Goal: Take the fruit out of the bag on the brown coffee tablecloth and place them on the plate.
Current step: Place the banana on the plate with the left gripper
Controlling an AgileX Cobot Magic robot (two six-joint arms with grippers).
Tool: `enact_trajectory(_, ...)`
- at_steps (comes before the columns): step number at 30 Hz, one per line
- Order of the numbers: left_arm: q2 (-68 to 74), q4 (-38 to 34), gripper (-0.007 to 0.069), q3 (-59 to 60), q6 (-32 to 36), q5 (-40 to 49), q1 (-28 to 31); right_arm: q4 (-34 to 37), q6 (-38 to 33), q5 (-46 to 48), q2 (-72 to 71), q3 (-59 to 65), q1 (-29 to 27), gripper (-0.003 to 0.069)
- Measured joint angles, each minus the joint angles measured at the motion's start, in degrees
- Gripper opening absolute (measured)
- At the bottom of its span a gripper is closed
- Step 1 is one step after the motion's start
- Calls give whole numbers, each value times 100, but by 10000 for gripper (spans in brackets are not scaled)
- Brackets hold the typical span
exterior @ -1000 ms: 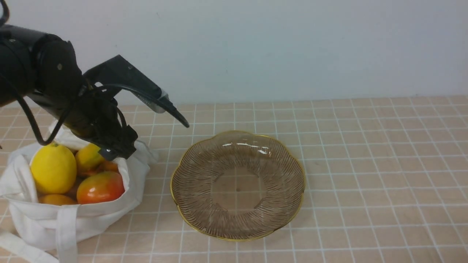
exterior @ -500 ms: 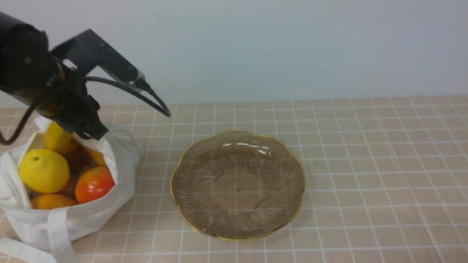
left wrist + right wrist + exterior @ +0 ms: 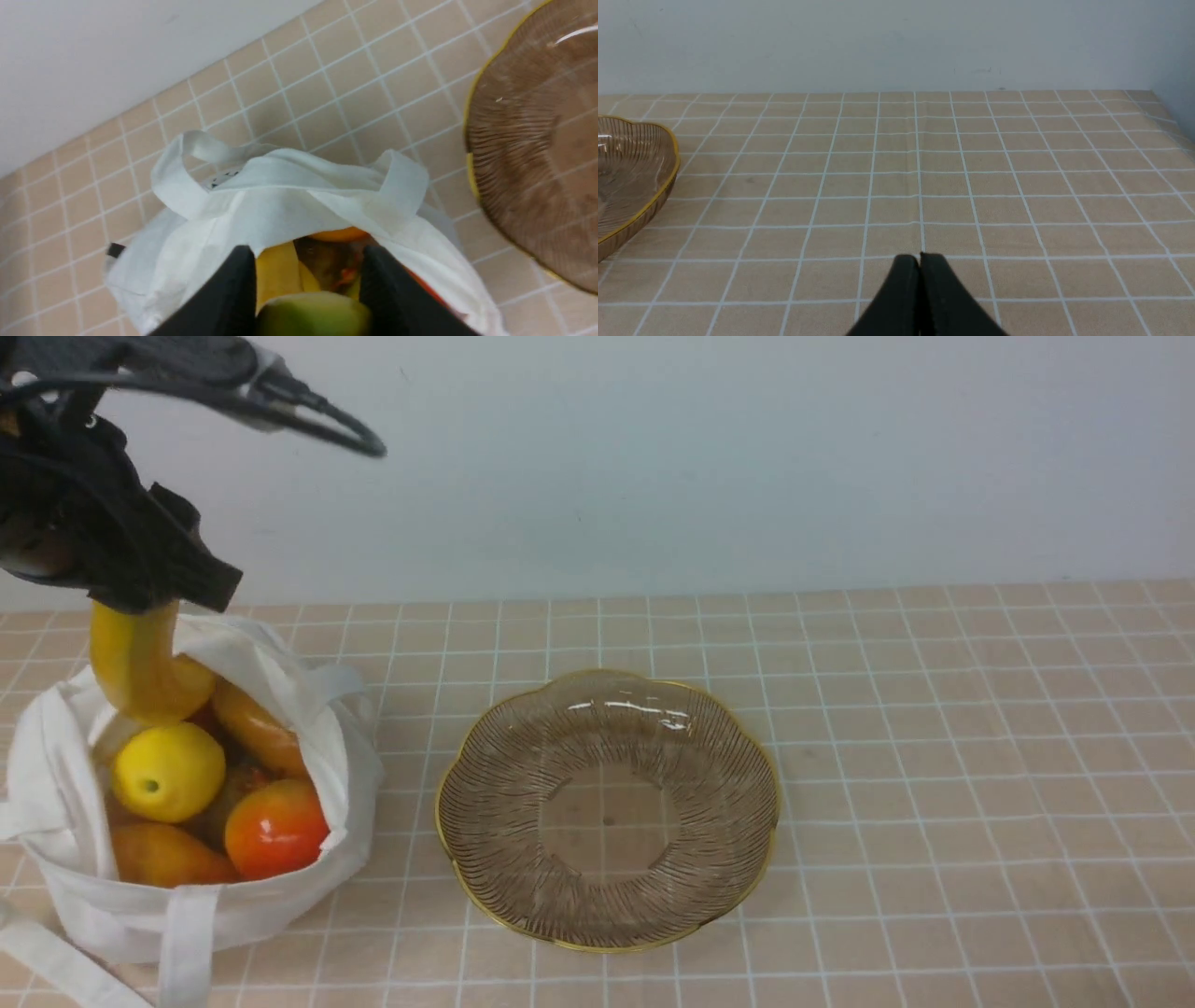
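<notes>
The banana (image 3: 145, 663) is showing a glossy, deep yellow skin and a strong curve in the front view; its upper end is disappearing behind the left fingers (image 3: 312, 284), and in the left wrist view that end is looking greenish, nearly black at its edges. It is hanging over the mouth of the bag (image 3: 243, 915), its bend dipping toward the fruit inside.

In the bag, a lemon (image 3: 168, 772) is shining plain yellow with its tip facing the camera, and a mango (image 3: 276, 829) is glowing red-orange with a bright highlight. An orange oblong fruit (image 3: 168, 855) is lying beside them, low against the near side, and another orange piece (image 3: 260, 728) is leaning along the far side. The bag itself is slumping softly, white and creased, its straps drooping onto the brown coffee tablecloth (image 3: 934, 756).

The left fingers are standing partly apart, one on each side of the banana's green end, and are grasping it between them. The right fingers (image 3: 919, 261) are pressing together, clenched, holding nothing, above the white-lined cloth.

The plate (image 3: 607, 821) is sitting to the right of the bag, apart from it, its brownish ribbed glass catching light near the far gold rim. It is holding no fruit.
</notes>
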Motion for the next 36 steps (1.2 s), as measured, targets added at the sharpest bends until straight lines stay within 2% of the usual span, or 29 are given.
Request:
enact_trajectory(1, 0, -380, 258, -276, -41, 169, 0, 0, 0, 0, 0, 0, 0, -18)
enact_trajectory(7, -25, -1211, 258, -1069, -84, 219, 0, 0, 0, 0, 0, 0, 0, -18)
enact_trajectory(13, 37, -1304, 258, -1173, -196, -72, 0, 0, 0, 0, 0, 0, 0, -18)
enact_trajectory(15, 161, -1555, 258, -1179, -265, -141, 0, 0, 0, 0, 0, 0, 0, -18)
enact_trajectory(19, 453, -2587, 258, -1185, -49, -171, 0, 0, 0, 0, 0, 0, 0, -18)
enact_trajectory(20, 712, -3275, 258, -1185, 280, -183, 0, 0, 0, 0, 0, 0, 0, -18)
enact_trajectory(21, 712, -3361, 258, -1185, 325, -183, 0, 0, 0, 0, 0, 0, 0, -18)
enact_trajectory(22, 1031, -4105, 258, -1185, 756, -189, -6, 0, 0, 0, 0, 0, 0, -18)
enact_trajectory(23, 1223, -4484, 258, -1185, 977, -192, -11, 0, 0, 0, 0, 0, 0, -18)
enact_trajectory(28, 2134, -5623, 258, -1185, 1448, -211, -11, 0, 0, 0, 0, 0, 0, -18)
enact_trajectory(36, 3142, -5905, 270, -1185, 1484, -344, -11, -5, 0, 0, 0, 0, 0, -18)
